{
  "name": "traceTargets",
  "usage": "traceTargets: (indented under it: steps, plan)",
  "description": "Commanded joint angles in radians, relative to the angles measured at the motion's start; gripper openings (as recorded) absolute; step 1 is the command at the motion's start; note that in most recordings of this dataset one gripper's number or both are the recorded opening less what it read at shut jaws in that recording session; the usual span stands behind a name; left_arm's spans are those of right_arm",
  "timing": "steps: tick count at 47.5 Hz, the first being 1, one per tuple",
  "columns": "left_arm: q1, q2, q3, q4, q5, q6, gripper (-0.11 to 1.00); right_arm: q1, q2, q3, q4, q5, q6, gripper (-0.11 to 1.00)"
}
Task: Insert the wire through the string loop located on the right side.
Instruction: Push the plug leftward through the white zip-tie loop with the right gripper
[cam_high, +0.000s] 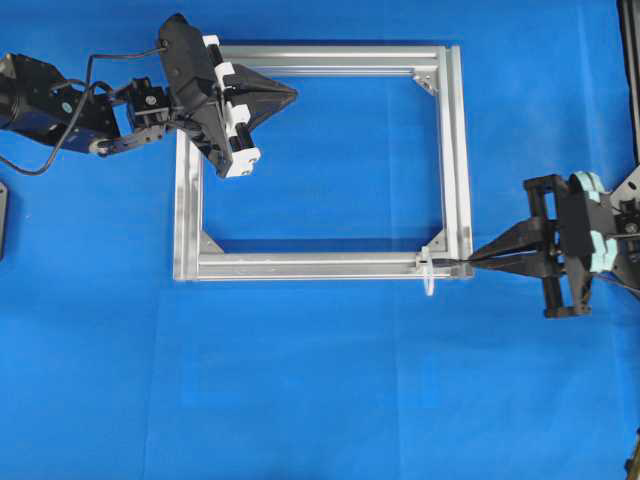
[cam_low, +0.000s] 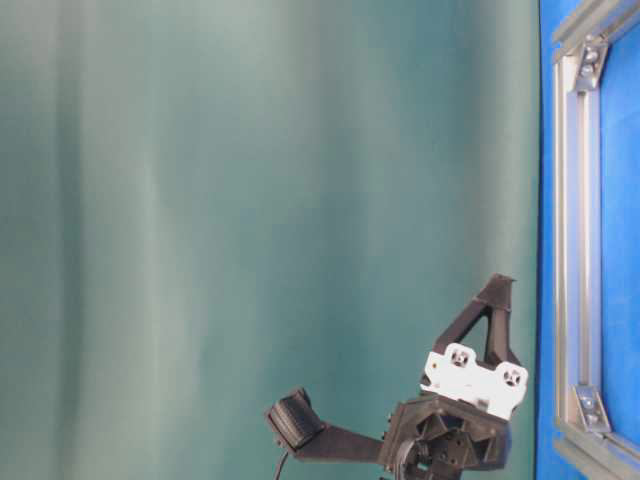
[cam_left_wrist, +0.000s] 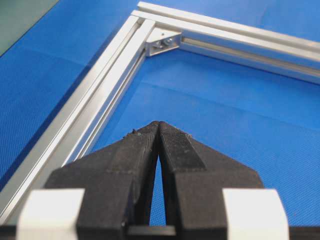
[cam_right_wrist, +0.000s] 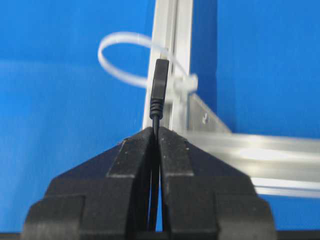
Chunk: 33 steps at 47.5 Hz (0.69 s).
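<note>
My right gripper (cam_high: 472, 262) is shut on the wire (cam_high: 456, 264) just right of the silver frame's (cam_high: 310, 265) near right corner. In the right wrist view the slim dark plug (cam_right_wrist: 159, 85) sticks out ahead of the gripper (cam_right_wrist: 156, 131) and points at the frame rail (cam_right_wrist: 167, 30). The whitish string loop (cam_right_wrist: 120, 55) hangs off that rail to the plug's left; the plug is not inside it. From overhead the string loop (cam_high: 428, 282) sits just left of the plug tip. My left gripper (cam_high: 293, 93) is shut on nothing, hovering inside the frame's far left corner.
Blue cloth (cam_high: 320, 400) covers the table. The left wrist view has the left gripper (cam_left_wrist: 159, 124) above the cloth, with a rail (cam_left_wrist: 100, 85) and a corner bracket (cam_left_wrist: 162, 42) ahead. In the table-level view the left gripper (cam_low: 500, 285) is raised off the frame (cam_low: 575, 200).
</note>
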Motion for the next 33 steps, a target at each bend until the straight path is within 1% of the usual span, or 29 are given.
traceTargets:
  steps: [1, 15, 21, 33]
  plan:
    - [0.002, -0.035, -0.011, 0.003, -0.011, 0.003, 0.0, 0.002, 0.043, -0.04, -0.002, -0.043, 0.0, -0.04]
    - [0.0, -0.034, -0.012, 0.003, -0.015, 0.003, 0.0, 0.002, 0.183, -0.14, -0.002, -0.057, 0.0, -0.04]
    - [0.0, -0.034, -0.009, 0.003, -0.025, 0.003, 0.0, 0.002, 0.206, -0.155, -0.002, -0.058, -0.002, -0.04]
    - [0.0, -0.035, -0.009, 0.003, -0.037, 0.002, 0.0, 0.002, 0.207, -0.153, -0.002, -0.058, -0.002, -0.04]
